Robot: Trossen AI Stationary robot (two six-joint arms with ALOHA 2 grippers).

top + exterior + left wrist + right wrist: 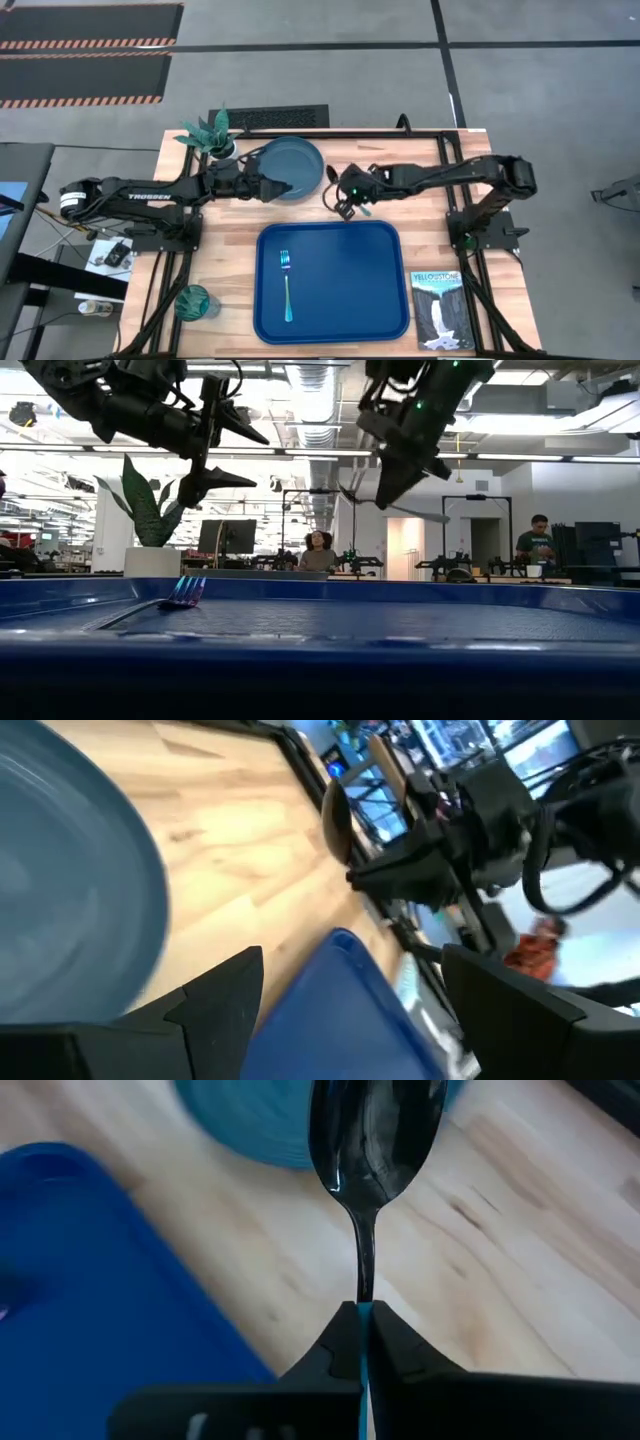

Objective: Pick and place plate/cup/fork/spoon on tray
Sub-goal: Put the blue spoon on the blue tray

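**Spoon in the Air, Fork on the Tray**

On the far left of the wooden counter (220,250) stands a small see-through green cup (194,301), near the front corner. At the back is a white pot with a spiky green plant (212,131).

The left pincer (283,187) hangs over the edge of the round, smooth blue plate (298,165). Its two dark fingers are spread apart and hold nothing.

In the middle sits the big blue plastic tray (345,275), a rectangle with round corners and a raised rim. A thin fork (286,287) with a light blue handle lies flat on the tray's left side.

The right pincer (347,198) is above the bare wood between the plate and the tray. Its fingers are pressed tight on the thin handle of the spoon (372,1140). The spoon's shiny dark oval bowl sticks out in front.

On the right, beside the tray, lies a book (440,308) with a waterfall on its cover.
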